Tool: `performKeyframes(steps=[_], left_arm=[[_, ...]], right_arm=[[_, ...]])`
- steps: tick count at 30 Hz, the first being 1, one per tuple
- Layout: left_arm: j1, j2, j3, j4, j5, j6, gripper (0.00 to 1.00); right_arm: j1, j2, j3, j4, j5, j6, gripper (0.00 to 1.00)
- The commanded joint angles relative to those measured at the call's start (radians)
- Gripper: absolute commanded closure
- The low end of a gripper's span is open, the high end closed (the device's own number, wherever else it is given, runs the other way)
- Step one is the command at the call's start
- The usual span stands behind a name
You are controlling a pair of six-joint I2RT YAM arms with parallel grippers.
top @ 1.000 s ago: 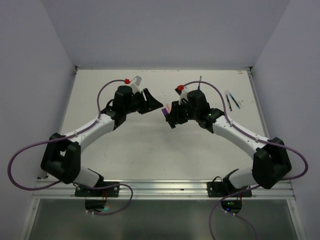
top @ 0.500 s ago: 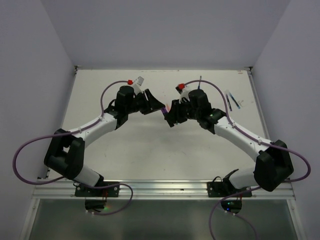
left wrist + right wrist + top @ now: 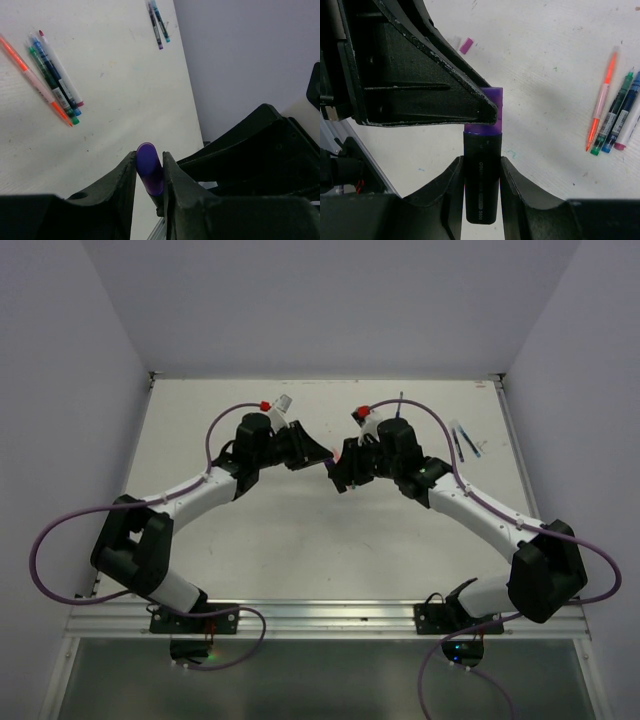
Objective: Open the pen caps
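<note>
Now left end effector (image 3: pixel 149 172) grips marker (image 3: pixel 481 185) by purple cap (image 3: pixel 147 156); earlier apart.

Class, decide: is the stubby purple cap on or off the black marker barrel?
On: the stubby purple plastic cap sits flush on the black marker barrel, no gap or tip showing.

The top view looks steeply down from high behind the near edge, taking in the whole tabletop (image 3: pixel 300 530). Each wrist view sits close behind its own jaws, the two facing each other. All three share the marker (image 3: pixel 481 170); both wrist views share the pens (image 3: pixel 52 82).
</note>
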Motion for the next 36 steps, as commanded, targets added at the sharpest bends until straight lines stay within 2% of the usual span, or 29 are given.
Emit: performKeyframes(steps=[1,4,5,6,7,10,16,18,19,20,21,26,29,33,36], left_arm=[[-0.005,0.009,-0.009,0.057,0.046,-0.013,0.77],[-0.004,0.013,-0.011,0.059,0.046,-0.020,1.00],[-0.005,0.013,-0.009,0.060,0.046,-0.025,1.00],[-0.005,0.013,-0.012,0.065,0.044,-0.029,1.00],[-0.005,0.013,-0.017,0.073,0.043,-0.043,1.00],[-0.005,0.014,-0.026,0.099,0.043,-0.071,1.00],[-0.005,0.013,-0.022,0.107,0.035,-0.100,1.00],[-0.004,0.008,-0.022,0.105,0.029,-0.106,1.00],[-0.004,0.006,-0.019,0.102,0.024,-0.108,1.00],[-0.005,0.006,-0.013,0.096,0.021,-0.109,1.00],[-0.005,0.006,-0.008,0.082,0.008,-0.111,1.00],[-0.002,0.016,0.066,-0.018,-0.074,-0.102,1.00],[0.008,0.068,0.182,-0.103,-0.111,-0.017,1.00],[0.072,0.106,0.167,0.110,-0.027,0.020,1.00],[0.132,0.105,0.123,0.165,0.009,0.000,1.00]], right_arm=[[0.006,-0.010,0.011,0.065,-0.016,0.013,1.00],[0.007,-0.006,0.011,0.058,-0.017,0.013,1.00],[0.007,-0.009,0.008,0.059,-0.016,0.011,0.98],[0.007,-0.007,0.001,0.061,-0.016,0.011,0.91],[0.009,-0.004,-0.001,0.059,-0.010,0.010,0.79],[0.015,0.008,0.004,0.050,-0.003,0.001,0.66],[0.027,0.037,0.014,0.049,0.018,-0.002,0.63],[0.029,0.045,0.016,0.045,0.024,-0.004,0.67],[0.032,0.047,0.016,0.044,0.027,-0.005,0.76],[0.033,0.047,0.014,0.042,0.032,-0.005,0.95],[0.036,0.048,0.013,0.033,0.044,-0.007,1.00],[0.098,0.047,0.002,-0.051,0.138,-0.012,1.00],[0.131,0.008,-0.048,-0.071,0.161,0.022,1.00],[0.161,-0.051,-0.143,-0.082,0.136,0.077,1.00],[0.171,-0.110,-0.193,-0.090,0.141,0.096,1.00]])
